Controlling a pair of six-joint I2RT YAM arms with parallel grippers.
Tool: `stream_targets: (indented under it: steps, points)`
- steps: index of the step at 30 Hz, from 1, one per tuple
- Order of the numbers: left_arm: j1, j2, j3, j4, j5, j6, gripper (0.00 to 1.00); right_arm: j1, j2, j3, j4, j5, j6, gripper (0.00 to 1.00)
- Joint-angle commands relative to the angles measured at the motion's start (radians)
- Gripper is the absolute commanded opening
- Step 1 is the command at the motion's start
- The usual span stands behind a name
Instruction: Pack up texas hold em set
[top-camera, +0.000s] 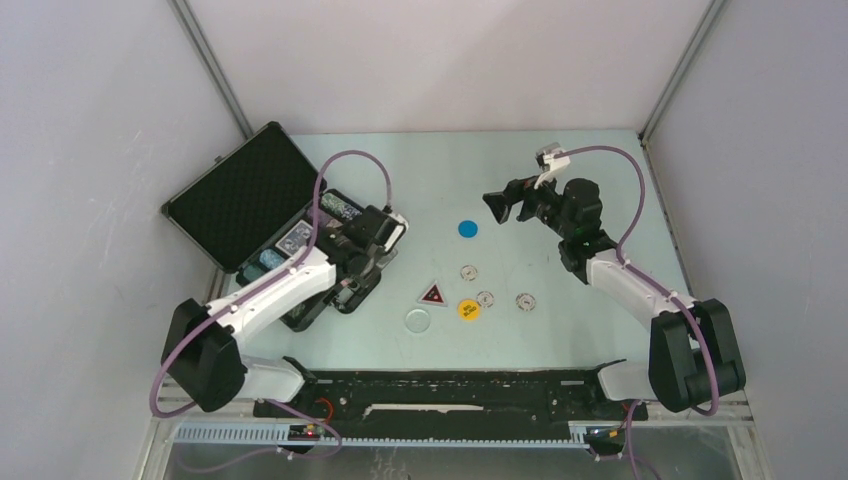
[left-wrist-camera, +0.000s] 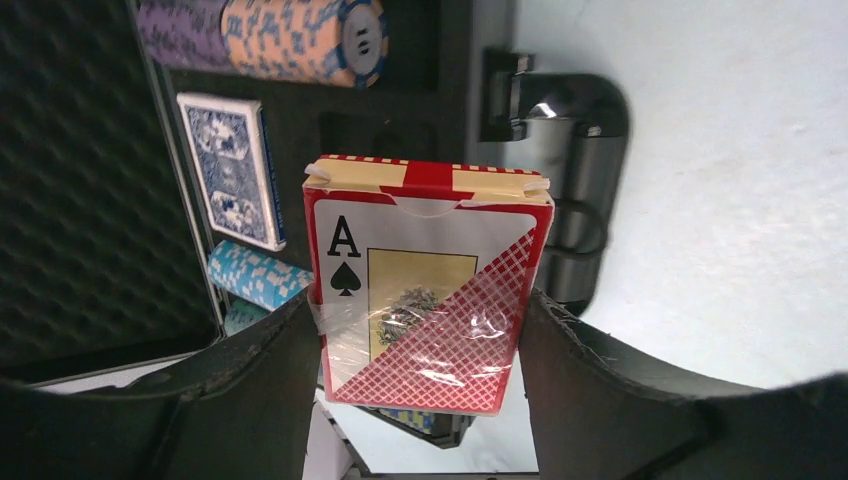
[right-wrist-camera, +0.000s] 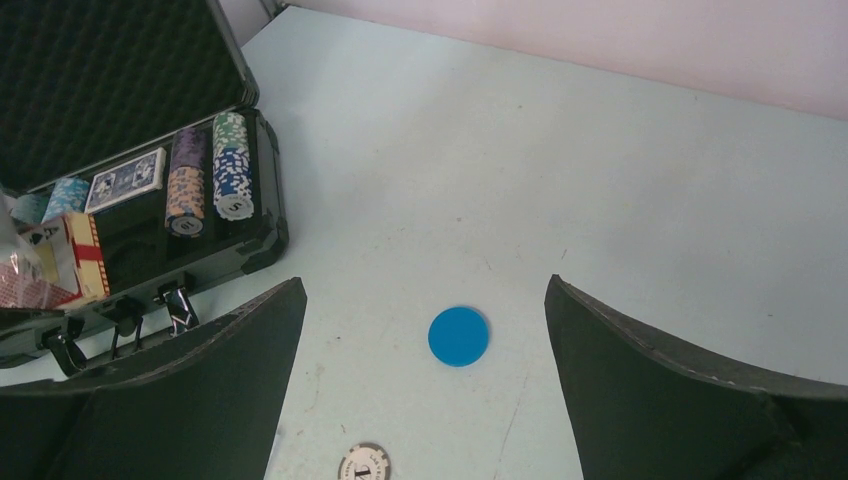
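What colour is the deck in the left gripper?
The deck is red with a white ace-of-spades face; clearest in the left wrist view.

red card deck (left-wrist-camera: 425, 290) | "A" + spade sign | other print unreadable

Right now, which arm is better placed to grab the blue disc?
Right. The right gripper, open and holding nothing, hangs close by the blue disc; the left gripper is over the case, clamped on the red deck.
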Motion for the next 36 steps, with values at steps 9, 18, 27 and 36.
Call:
stream_targets:
  steps: [9, 18, 27, 36]
  points:
    - [0.205, 0.119, 0.067, 0.119, 0.086, 0.108, 0.55, 0.015, -0.029, -0.001, 0.054, 0.008, -0.040, 1.00]
    - [0.310, 0.088, 0.042, 0.157, 0.249, 0.117, 0.55, 0.023, -0.028, -0.001, 0.060, 0.014, -0.042, 1.00]
    - [0.349, 0.173, 0.092, 0.117, 0.253, 0.115, 0.55, 0.033, -0.040, -0.001, 0.046, 0.023, -0.052, 1.00]
    - [0.394, 0.211, 0.084, 0.112, 0.295, 0.113, 0.56, 0.039, -0.034, -0.001, 0.046, 0.023, -0.050, 1.00]
